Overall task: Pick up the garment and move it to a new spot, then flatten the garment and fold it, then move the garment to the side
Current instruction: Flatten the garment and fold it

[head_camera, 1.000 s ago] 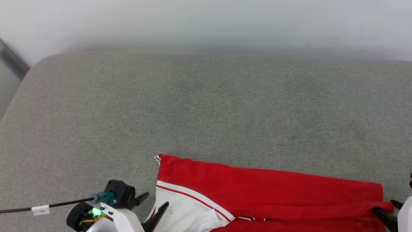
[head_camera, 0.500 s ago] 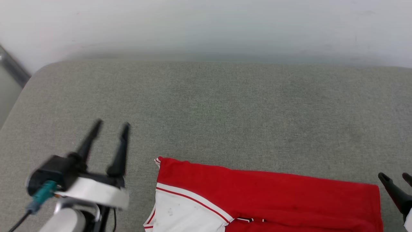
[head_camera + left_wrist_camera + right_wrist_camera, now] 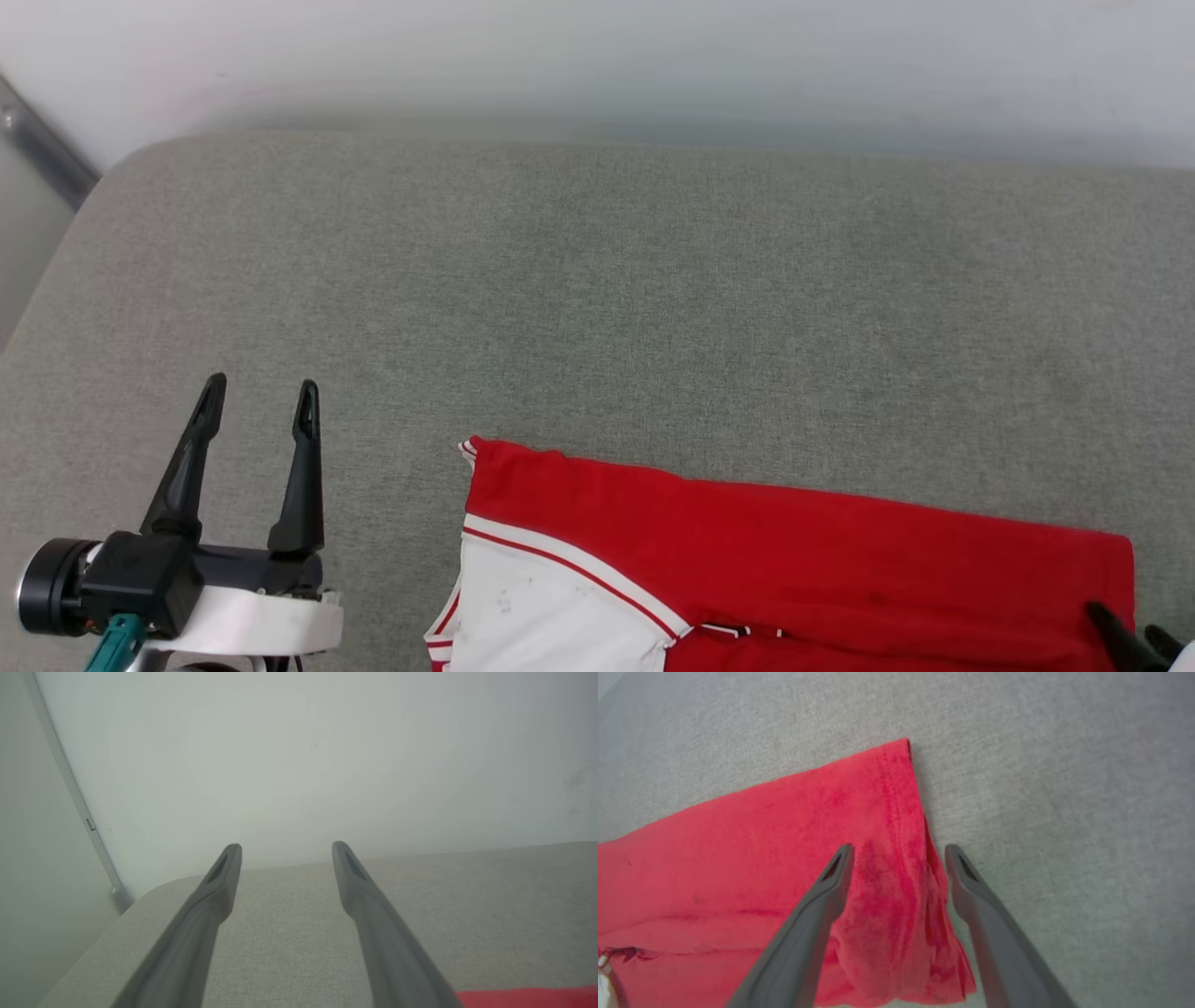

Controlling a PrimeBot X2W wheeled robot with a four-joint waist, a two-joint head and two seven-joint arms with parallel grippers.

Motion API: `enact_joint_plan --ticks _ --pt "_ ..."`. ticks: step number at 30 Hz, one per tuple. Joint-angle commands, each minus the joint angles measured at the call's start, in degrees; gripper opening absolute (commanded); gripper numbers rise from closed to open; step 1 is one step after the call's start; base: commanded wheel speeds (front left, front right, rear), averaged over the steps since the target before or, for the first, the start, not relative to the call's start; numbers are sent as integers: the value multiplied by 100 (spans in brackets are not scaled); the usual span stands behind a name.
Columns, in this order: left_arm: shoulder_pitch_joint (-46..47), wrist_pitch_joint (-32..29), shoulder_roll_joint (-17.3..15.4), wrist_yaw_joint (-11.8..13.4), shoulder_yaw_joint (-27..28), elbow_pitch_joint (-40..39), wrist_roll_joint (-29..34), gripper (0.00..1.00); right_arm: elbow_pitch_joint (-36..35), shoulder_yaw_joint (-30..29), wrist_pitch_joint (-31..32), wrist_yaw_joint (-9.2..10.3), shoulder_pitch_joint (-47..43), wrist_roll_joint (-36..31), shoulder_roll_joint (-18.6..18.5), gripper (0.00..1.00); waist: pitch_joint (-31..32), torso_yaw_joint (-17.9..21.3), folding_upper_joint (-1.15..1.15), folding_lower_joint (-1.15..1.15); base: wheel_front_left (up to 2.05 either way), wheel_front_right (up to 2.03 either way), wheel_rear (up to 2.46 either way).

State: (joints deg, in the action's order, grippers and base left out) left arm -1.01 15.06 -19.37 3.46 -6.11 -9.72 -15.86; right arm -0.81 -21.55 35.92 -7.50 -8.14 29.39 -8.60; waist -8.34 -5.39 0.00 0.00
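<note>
**Wide open on both sides**

Big grey fabric-topped table, red jersey shirt with a white sleeve lying along its near side. Left tool hangs beside the shirt, fingers spread — right tool's spread too, straddling the bunched hem corner.

Wide grey woven cushion with a rounded far-left corner, set against a plain white wall. Slim grey metal strip slanting down the left side. Soft, even light throughout.
</note>
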Motion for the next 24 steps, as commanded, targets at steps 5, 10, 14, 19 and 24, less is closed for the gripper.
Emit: enact_joint_plan --ticks 5,10,14,19,24 --pt "-13 13 281 -405 168 76 393 100 592 53 56 3 150 195 76 100 -153 -49 0 0 0 0 0" --pt "76 13 530 -657 371 136 546 100 1079 216 -1 4 192 309 103 100 -236 -102 0 0 0 0 0" --pt "120 13 650 -807 454 194 670 100 1442 463 46 3 182 395 173 100 -269 -129 0 0 0 0 0" --pt "118 13 752 -924 540 259 772 100 1641 1087 163 -35 175 657 342 100 -267 -142 0 0 0 0 0" --pt "24 14 849 -997 577 361 871 100 1624 1392 -115 -46 158 778 208 0 -121 -117 0 0 0 0 0"
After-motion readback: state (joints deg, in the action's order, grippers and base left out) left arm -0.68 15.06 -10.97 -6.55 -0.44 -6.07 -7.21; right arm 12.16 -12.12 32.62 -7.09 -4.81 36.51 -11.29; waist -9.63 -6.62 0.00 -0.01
